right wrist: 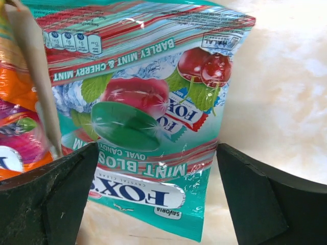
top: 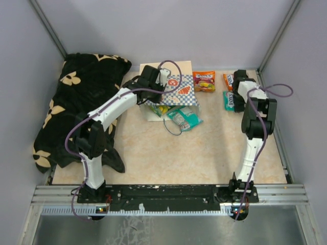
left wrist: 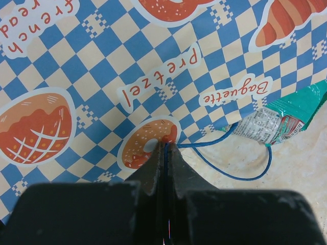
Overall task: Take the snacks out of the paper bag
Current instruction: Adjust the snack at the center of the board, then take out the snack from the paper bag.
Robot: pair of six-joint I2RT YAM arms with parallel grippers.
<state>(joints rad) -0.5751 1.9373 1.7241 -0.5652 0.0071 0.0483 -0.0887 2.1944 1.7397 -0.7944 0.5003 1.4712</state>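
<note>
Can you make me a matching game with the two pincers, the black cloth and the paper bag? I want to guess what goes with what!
Things:
1. left pincer
2. right pincer
3. black cloth
4. paper bag

What fits:
a. blue and white checks
b. wide open
c. pale flowers on it
d. shut tight

Right pairs: 1-d, 2-b, 3-c, 4-a.

Cloth (top: 76, 97) lies at nine o'clock of the bag (top: 183, 93), one packet (top: 185, 118) at five, more packets (top: 204, 80) at three, one between my right fingers (right wrist: 51, 204).
</note>
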